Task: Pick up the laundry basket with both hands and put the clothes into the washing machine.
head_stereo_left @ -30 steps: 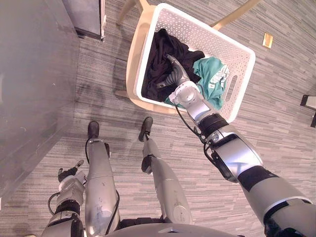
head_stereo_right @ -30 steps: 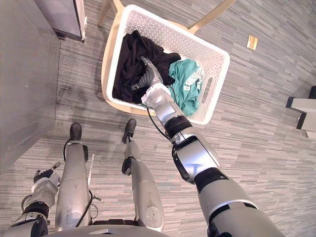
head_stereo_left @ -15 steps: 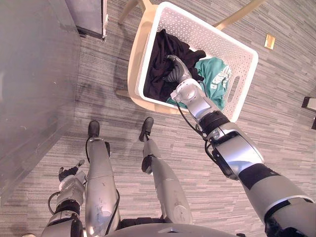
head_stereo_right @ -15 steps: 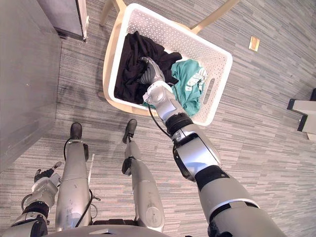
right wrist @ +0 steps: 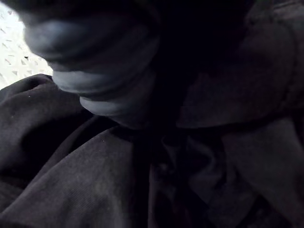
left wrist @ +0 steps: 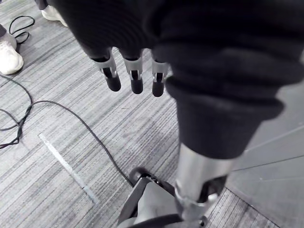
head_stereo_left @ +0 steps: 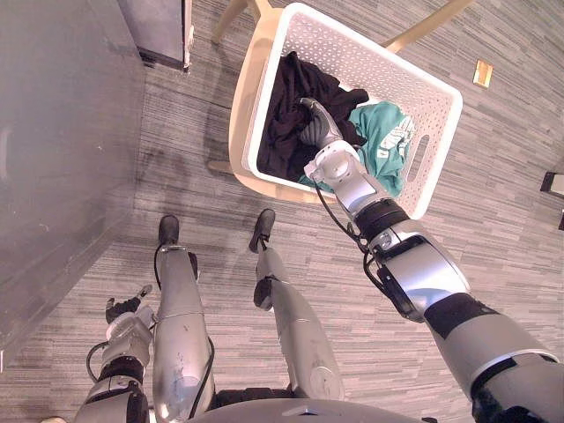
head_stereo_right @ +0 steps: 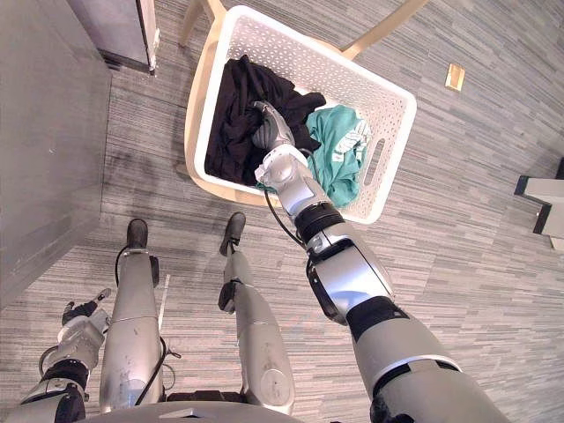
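A white perforated laundry basket [head_stereo_left: 441,88] sits on a pale wooden chair [head_stereo_left: 240,97] ahead of me. Inside lie a black garment [head_stereo_left: 286,106] on the left and a teal one [head_stereo_left: 385,141] on the right. My right hand [head_stereo_left: 324,159] reaches into the basket, its fingers curled down into the black garment [right wrist: 95,180]. The basket's white wall [right wrist: 14,57] shows past the cloth in the right wrist view. My left hand [head_stereo_left: 123,315] hangs low at my left side, fingers [left wrist: 135,78] straight over the floor, holding nothing.
A tall grey cabinet face [head_stereo_left: 62,132] runs along the left. A dark panel [head_stereo_left: 159,26] stands at the top left. A small brass floor plate [head_stereo_left: 482,73] lies right of the basket. A person's white shoe [left wrist: 9,54] shows on the striped carpet.
My right hand has pushed a little further into the basket and its fingers have curled into the black garment. The left hand has stayed still.
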Robot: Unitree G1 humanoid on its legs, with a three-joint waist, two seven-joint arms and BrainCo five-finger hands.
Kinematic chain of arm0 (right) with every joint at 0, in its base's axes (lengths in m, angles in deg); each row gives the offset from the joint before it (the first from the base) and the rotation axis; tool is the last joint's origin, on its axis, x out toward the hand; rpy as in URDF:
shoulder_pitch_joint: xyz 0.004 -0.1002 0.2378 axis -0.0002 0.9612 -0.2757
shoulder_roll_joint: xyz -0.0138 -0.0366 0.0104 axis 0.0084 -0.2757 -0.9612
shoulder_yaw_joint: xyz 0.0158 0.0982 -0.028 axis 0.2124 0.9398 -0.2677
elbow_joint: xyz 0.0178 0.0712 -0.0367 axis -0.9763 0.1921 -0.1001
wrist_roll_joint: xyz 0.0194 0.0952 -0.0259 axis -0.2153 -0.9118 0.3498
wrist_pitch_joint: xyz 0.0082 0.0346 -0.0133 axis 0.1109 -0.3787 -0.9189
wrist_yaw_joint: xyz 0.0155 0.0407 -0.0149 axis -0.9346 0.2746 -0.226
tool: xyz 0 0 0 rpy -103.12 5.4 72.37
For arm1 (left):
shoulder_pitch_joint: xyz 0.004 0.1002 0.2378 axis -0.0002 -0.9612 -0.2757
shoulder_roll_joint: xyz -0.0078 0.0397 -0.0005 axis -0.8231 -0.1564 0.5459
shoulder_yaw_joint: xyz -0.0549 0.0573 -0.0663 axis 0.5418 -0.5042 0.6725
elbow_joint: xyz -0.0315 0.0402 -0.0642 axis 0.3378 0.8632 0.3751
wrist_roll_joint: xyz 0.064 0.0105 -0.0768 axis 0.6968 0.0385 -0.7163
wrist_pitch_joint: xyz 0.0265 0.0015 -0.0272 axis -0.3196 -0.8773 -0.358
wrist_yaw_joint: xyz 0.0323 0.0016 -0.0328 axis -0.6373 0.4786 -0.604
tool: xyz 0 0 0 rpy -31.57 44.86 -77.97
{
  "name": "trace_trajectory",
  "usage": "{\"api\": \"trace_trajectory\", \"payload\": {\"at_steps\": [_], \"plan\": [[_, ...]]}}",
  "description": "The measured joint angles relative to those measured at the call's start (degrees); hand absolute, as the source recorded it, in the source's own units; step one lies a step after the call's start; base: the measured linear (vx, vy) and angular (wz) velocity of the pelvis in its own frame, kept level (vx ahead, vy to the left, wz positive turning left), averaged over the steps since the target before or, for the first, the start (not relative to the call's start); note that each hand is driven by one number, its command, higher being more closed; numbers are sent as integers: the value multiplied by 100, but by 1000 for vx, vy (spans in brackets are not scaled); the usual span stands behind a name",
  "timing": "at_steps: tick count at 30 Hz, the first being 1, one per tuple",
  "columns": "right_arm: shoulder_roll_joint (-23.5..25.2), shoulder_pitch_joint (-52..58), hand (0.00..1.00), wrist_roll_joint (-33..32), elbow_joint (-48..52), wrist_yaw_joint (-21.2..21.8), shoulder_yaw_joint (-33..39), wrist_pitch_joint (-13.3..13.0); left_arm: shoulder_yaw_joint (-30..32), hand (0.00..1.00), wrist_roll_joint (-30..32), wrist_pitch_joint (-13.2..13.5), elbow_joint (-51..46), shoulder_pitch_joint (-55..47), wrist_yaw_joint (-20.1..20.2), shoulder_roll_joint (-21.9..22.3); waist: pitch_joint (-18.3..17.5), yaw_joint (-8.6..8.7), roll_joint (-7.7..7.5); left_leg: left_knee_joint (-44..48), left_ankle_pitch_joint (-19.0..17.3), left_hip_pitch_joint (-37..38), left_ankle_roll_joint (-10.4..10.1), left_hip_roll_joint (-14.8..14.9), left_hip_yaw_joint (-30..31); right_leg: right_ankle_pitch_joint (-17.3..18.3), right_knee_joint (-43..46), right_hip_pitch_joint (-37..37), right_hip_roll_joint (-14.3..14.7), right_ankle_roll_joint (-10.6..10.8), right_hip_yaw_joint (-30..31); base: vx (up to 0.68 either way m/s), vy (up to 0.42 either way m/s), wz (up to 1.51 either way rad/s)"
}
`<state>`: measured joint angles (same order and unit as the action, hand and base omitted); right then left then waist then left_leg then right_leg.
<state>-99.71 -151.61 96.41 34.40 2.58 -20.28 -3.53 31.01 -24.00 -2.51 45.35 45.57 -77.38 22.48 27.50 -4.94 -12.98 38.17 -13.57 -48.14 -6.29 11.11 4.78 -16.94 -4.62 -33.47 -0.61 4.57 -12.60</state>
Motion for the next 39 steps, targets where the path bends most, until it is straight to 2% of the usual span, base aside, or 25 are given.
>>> {"api": "trace_trajectory", "payload": {"at_steps": [9, 16, 18, 22, 27, 28, 34, 39], "plan": [[169, 93, 100, -343, 21, -197, 487, -60, 8, 0, -6, 0, -1, 0, -1, 43, 36, -27, 52, 82, -54, 1, 12, 16, -12, -21, 0, 34, 7, -46, 2, -38, 16, -1], [201, 352, 100, -1663, 315, -464, 1358, -226, 114, 0, -34, -3, 0, 0, -4, 184, 84, -117, 122, 87, -54, 77, 12, 16, -36, -73, 1, 82, 10, -112, 34, -36, 12, -1], [284, 622, 100, -2180, 577, -657, 1675, -278, 120, 0, -101, -7, 1, -6, -8, 250, 121, -140, 177, 60, -55, 219, 14, -12, -59, -56, 1, 196, -4, -139, 55, -47, 22, 2], [461, 1072, 100, -2882, 1090, -832, 1853, -432, 127, 0, -132, -7, -3, -10, -13, 257, 124, -128, 182, -33, -41, 423, 19, -12, -171, 8, 1, 298, -36, -231, 117, -50, 8, -5], [648, 1697, 100, -3706, 1788, -889, 1978, -761, 116, 0, -132, -38, -13, -100, 0, 269, 127, -107, 204, -354, 32, 960, -7, -33, -306, 68, 6, 616, -86, -299, 146, 3, -5, 1], [711, 1880, 100, -4047, 1984, -882, 2064, -885, 114, 0, -130, -60, -11, -127, 12, 287, 124, -110, 213, -552, 104, 1204, -21, -68, -354, 90, 112, 688, -132, -277, 151, 0, 0, 0], [853, 2530, 100, -4677, 2572, -857, 2213, -1123, 27, 0, -147, -123, -14, -178, 196, 313, 106, -87, 280, -1156, 356, 1942, -42, -212, -378, 291, 278, 1094, -285, -258, 91, 4, -19, 14], [857, 3118, 100, -5125, 3274, -766, 2354, -1216, -55, 0, -356, -167, -23, -490, 307, 463, 67, -106, 449, -1763, 652, 2664, -26, -389, -401, 594, 578, 1454, -496, -228, -1, 3, -3, 20]]}}
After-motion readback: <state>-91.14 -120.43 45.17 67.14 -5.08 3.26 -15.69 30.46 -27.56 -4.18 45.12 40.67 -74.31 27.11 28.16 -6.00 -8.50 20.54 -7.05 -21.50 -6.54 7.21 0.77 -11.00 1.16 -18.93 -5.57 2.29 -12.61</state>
